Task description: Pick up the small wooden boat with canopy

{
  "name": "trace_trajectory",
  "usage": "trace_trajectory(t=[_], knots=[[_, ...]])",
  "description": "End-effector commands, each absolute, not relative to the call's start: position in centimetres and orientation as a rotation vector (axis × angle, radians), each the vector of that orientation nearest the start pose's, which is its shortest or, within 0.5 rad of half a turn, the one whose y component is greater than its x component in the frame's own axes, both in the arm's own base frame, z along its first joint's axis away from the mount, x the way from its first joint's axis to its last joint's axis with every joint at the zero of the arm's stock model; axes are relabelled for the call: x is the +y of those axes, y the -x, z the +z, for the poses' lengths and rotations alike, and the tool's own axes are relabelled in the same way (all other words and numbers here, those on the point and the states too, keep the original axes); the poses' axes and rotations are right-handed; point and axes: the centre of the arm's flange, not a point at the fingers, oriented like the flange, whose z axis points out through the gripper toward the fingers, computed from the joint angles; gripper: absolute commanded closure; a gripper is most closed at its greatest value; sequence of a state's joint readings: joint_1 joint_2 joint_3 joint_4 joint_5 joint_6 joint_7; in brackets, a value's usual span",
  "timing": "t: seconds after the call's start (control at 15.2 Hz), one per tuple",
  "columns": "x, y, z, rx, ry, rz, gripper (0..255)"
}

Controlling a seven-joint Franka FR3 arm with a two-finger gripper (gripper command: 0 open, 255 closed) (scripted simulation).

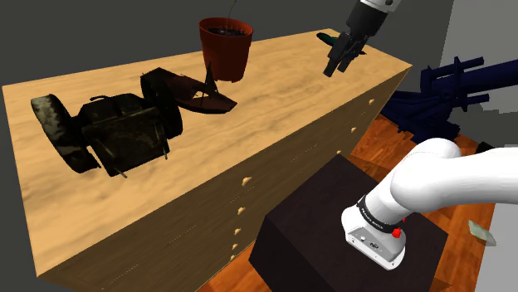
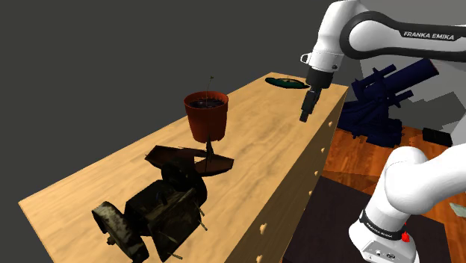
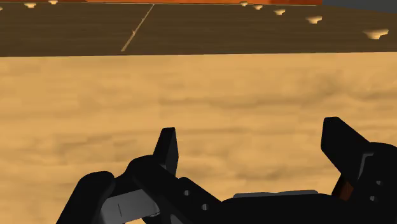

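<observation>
The small boat with a canopy [image 1: 205,96] is dark brown and sits on the wooden dresser top [image 1: 282,91], in front of a terracotta pot [image 1: 226,48]. In the second exterior view the boat [image 2: 200,161] lies just below the pot [image 2: 207,114]. My black gripper [image 1: 336,65] hangs over the dresser's far end, well away from the boat and toward the shoulder view's right. In the second exterior view the gripper [image 2: 305,112] hovers near the dresser's front edge. The wrist view has the gripper [image 3: 251,146] open over bare wood, nothing between its fingers.
A dark wheeled machine [image 1: 108,128] lies beside the boat toward the shoulder view's left. A flat green thing [image 1: 332,39] lies at the dresser's far end behind the gripper. A dark blue frame-like object [image 1: 440,87] stands on the floor beyond the dresser. The black stand [image 1: 332,216] sits below.
</observation>
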State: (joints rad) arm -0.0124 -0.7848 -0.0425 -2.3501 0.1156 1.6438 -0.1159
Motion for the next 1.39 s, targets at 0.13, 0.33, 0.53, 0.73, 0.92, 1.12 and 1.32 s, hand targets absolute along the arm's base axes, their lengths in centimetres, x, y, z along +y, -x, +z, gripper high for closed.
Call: trace_trajectory(t=[0.13,0.33,0.53,0.73,0.92,1.12,1.32], knots=[[0.5,-33.6,59.6,-0.125,3.004,-0.14,0],[2.8,-36.8,59.0,-0.158,3.012,-0.149,0],[5.1,-40.0,58.4,-0.191,3.02,-0.158,0],[7.5,-43.1,57.8,-0.225,3.027,-0.168,0],[10.0,-46.2,57.2,-0.259,3.034,-0.177,0],[12.5,-49.2,56.5,-0.292,3.041,-0.186,0],[15.0,-52.1,55.9,-0.327,3.047,-0.195,0]])
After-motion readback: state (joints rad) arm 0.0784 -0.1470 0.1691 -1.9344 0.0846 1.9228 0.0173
